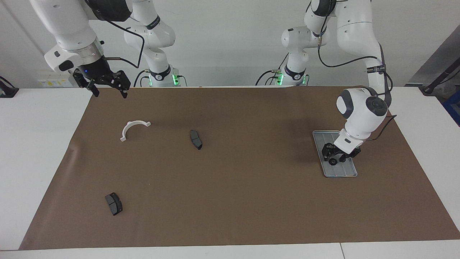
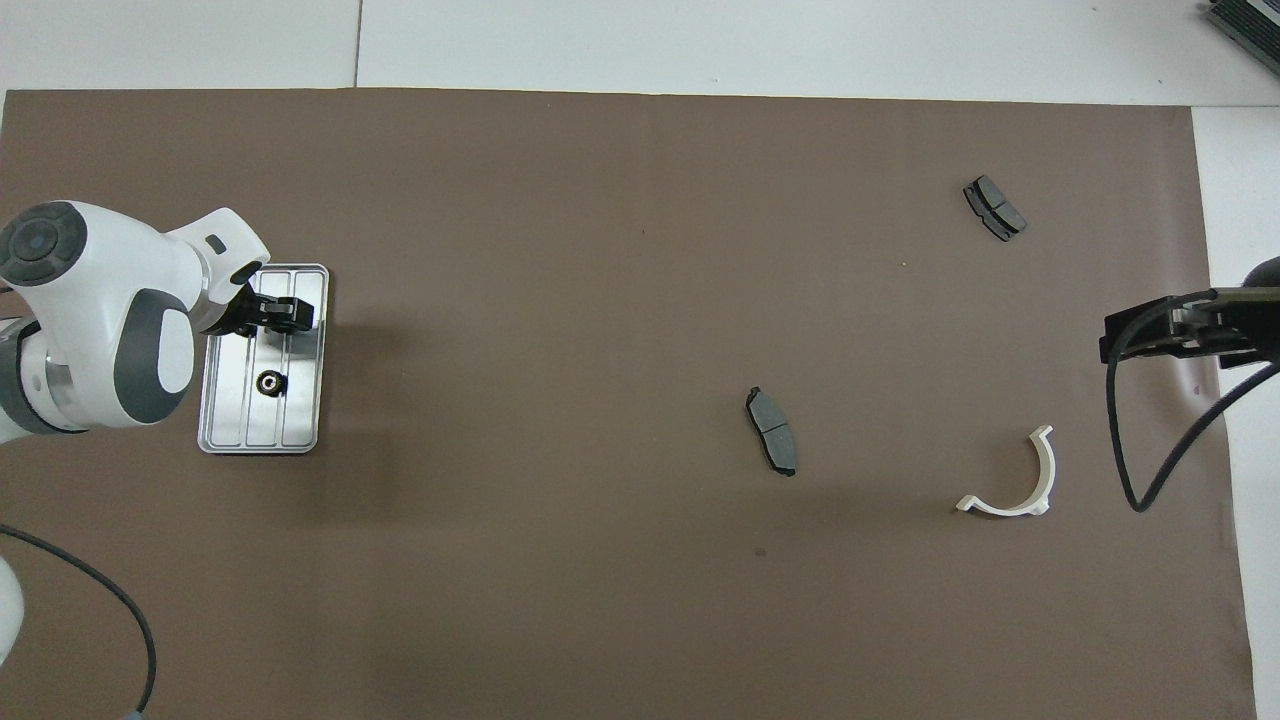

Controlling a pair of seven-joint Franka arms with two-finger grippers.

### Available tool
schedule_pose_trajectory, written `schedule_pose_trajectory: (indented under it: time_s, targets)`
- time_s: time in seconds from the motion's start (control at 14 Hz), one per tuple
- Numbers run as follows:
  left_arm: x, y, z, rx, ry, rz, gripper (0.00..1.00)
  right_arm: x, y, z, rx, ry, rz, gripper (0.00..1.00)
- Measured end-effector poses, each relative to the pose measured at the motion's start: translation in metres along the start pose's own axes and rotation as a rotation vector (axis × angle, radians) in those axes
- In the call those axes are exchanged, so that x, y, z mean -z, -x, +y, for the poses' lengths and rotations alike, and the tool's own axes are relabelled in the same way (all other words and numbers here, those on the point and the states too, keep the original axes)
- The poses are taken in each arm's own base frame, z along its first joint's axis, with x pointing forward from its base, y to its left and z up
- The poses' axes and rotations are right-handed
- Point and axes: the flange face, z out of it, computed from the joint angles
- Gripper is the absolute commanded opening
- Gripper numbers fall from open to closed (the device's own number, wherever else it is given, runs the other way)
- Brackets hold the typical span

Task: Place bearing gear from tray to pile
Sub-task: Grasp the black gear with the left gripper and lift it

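Note:
The silver ridged tray (image 1: 345, 172) lies on the brown mat toward the left arm's end; it also shows in the overhead view (image 2: 300, 425). A small dark bearing gear (image 1: 333, 162) (image 2: 270, 382) lies on it. My left gripper (image 1: 337, 155) (image 2: 285, 315) hangs open just over the tray, above the gear and apart from it. The pile is a white half-ring bracket (image 1: 131, 126) (image 2: 1030, 490) and two dark brake pads (image 1: 196, 139) (image 1: 114, 203), scattered toward the right arm's end. My right gripper (image 1: 109, 92) (image 2: 1112, 338) waits open and empty, raised over the mat's edge there.
The brown mat (image 1: 251, 201) covers most of the white table. The brake pads also show in the overhead view, one mid-table (image 2: 771, 430) and one farther from the robots (image 2: 994, 207). A black cable (image 2: 1150, 440) hangs from the right arm.

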Motion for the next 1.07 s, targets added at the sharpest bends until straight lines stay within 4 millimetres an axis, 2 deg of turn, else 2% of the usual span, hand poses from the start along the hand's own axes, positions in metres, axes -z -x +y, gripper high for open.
schedule_pose_trajectory:
  time_s: [0.21, 0.71, 1.07]
  targets:
    - [-0.0012, 0.0, -0.0012, 0.003, 0.0, 0.0, 0.58, 0.0, 0.0, 0.0, 0.0, 0.0, 0.0, 1.0]
    - [-0.0077, -0.0002, -0.0015, 0.007, 0.0, -0.002, 0.49, 0.0, 0.0, 0.0, 0.0, 0.0, 0.0, 1.0]
    - [-0.0079, -0.0003, -0.0022, 0.014, 0.0, -0.002, 0.24, 0.0, 0.0, 0.0, 0.0, 0.0, 0.0, 1.0]
